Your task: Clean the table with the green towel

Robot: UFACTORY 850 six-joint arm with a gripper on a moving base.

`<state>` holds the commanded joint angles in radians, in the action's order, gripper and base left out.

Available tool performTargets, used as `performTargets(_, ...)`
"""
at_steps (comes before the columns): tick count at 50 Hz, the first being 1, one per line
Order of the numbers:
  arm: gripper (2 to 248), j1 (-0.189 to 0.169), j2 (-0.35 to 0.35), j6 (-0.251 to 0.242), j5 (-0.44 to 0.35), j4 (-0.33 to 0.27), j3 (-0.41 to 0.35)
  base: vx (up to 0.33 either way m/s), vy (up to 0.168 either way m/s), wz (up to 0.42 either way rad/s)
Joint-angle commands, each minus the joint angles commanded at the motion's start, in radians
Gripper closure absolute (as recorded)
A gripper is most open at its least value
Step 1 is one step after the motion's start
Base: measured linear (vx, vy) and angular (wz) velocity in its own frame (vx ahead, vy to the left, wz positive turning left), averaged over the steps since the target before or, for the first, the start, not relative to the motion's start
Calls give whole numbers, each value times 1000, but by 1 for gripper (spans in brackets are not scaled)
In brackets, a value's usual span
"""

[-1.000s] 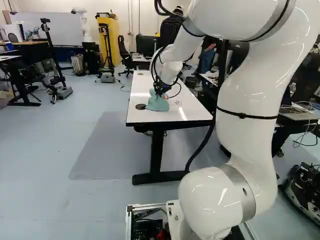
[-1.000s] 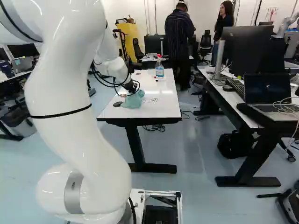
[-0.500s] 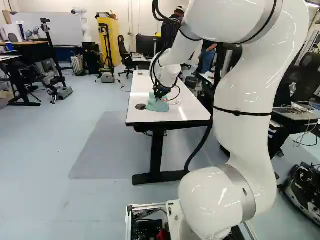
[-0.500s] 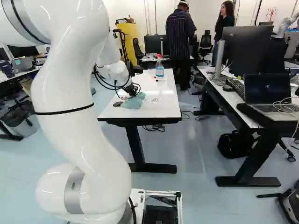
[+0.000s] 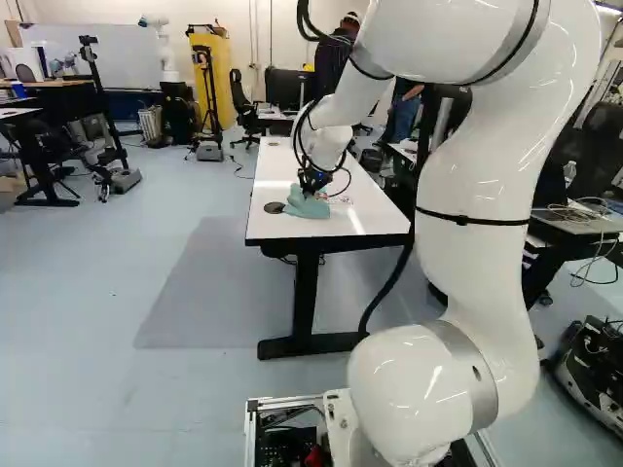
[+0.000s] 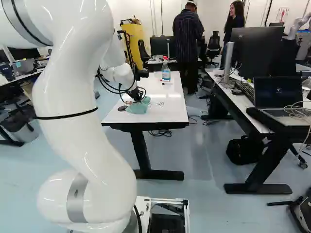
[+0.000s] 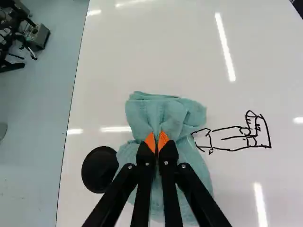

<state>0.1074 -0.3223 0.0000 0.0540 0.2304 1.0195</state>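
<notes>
The green towel lies on the white table, at the end near the arm. In the wrist view, with twelve o'clock straight ahead of the gripper, its long side runs from twelve down to about six. One end points to twelve, and the other goes back under the fingers. The towel is soft, a pale blue-green, and all crumpled. The twelve o'clock end is bunched up and has thick folds on top. The middle is squeezed thin, and creases run out from there. The part near six spreads out wider, with some of it hidden behind the fingers. The gripper is pinching the towel, with a bit of cloth held tight between its two orange tips. A round black thing sits at eight o'clock from the tips, right by the towel. At three o'clock there is a drawing in black lines, and its near end comes right up to the cloth. Past the table's edge, at nine o'clock, is the floor. In the right base view, with twelve straight ahead of the arm, a spray bottle stands on the table at one o'clock from the towel. At about three is another table with a laptop on it.
</notes>
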Motion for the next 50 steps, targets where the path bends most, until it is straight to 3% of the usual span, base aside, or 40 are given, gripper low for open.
performTargets(20, 222, 0, 0, 0, 70, 0, 0, 0, 0, 0)
performTargets(34, 222, -2, 0, 0, 71, 0, 0, 0, 0, 0)
performTargets(50, 222, -38, 6, 0, 71, 0, -7, 0, 0, 0)
